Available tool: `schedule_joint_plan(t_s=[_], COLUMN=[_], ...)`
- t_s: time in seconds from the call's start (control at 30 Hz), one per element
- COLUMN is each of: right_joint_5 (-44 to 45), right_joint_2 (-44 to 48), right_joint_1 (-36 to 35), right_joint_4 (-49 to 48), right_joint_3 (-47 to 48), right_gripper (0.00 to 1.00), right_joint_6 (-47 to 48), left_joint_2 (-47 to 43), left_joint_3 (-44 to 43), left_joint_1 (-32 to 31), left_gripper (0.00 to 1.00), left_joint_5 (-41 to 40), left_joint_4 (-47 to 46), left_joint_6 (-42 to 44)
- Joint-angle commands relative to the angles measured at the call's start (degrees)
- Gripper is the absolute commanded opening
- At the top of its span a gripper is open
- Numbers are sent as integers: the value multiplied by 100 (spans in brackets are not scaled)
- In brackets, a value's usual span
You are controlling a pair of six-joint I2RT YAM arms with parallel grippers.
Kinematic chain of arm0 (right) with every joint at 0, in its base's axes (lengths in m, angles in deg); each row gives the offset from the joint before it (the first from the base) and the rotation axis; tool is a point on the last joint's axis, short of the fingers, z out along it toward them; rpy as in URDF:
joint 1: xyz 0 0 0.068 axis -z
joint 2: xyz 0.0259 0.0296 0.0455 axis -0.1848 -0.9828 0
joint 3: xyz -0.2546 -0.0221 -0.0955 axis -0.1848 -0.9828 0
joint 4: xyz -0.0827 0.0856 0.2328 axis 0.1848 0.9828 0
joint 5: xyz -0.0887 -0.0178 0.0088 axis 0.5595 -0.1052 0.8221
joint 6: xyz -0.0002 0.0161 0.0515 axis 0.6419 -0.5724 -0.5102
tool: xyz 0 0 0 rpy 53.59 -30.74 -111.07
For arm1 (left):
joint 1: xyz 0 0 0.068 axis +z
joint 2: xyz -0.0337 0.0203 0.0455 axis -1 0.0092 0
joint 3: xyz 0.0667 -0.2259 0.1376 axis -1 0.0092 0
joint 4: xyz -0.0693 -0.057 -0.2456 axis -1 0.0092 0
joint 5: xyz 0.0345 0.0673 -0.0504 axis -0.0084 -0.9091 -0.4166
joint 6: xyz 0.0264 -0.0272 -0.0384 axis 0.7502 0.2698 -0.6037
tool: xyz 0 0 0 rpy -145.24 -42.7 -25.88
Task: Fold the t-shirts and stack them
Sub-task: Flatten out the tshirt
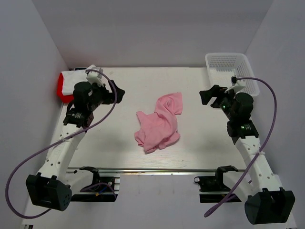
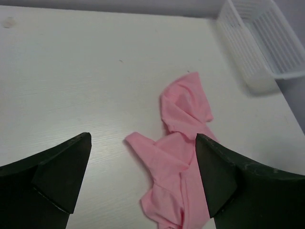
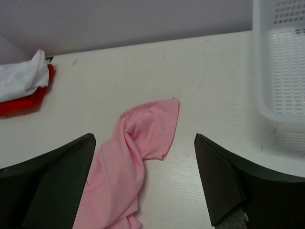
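A light pink t-shirt (image 1: pixel 159 122) lies crumpled in the middle of the table; it also shows in the left wrist view (image 2: pixel 178 157) and the right wrist view (image 3: pixel 128 157). A white t-shirt (image 1: pixel 88 72) lies on a bright red one (image 1: pixel 61 87) at the far left corner; both show in the right wrist view, white (image 3: pixel 21 76) over red (image 3: pixel 24 102). My left gripper (image 1: pixel 119 94) is open and empty, left of the pink shirt. My right gripper (image 1: pixel 206 97) is open and empty, right of it. Both hover above the table.
A white plastic mesh basket (image 1: pixel 232 71) stands at the far right corner, seen also in the left wrist view (image 2: pixel 267 43) and right wrist view (image 3: pixel 281 71). White walls enclose the table on three sides.
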Motion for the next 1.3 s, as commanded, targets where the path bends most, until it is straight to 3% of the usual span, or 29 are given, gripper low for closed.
schedule_joint_plan(t_s=[0.0, 0.17, 0.3, 0.47, 0.8, 1.17, 1.2, 1.23, 1.27], right_joint_5=[-779, -1009, -974, -307, 538, 397, 354, 344, 327], right_joint_2=[-395, -1239, -2659, -3648, -5705, -6777, -6830, -6926, -7006], right_joint_1=[18, -35, -70, -228, -659, -896, -940, -958, -975], right_joint_4=[151, 370, 1476, 1688, 2066, 2119, 2146, 2172, 2207], right_joint_3=[270, 815, 1694, 2536, 3908, 4990, 5017, 5113, 5235], right_gripper=[90, 90, 90, 90, 90, 90, 90, 90, 90], right_joint_6=[144, 311, 548, 689, 1033, 989, 1015, 1024, 1015], left_joint_2=[355, 1628, 2622, 3572, 4961, 5682, 5682, 5682, 5682], left_joint_3=[17, -413, -1071, -1765, -2750, -3279, -3331, -3332, -3332], left_joint_1=[-71, -667, -1370, -2004, -2347, -2514, -2514, -2514, -2514], left_gripper=[100, 93, 88, 81, 57, 54, 50, 35, 26], left_joint_5=[1701, 1795, 1470, 891, 126, 205, 204, 204, 204], left_joint_4=[-182, -201, -34, 527, 1151, 1451, 1452, 1504, 1505], left_joint_6=[19, -43, 19, 19, -157, -263, -263, -263, -263])
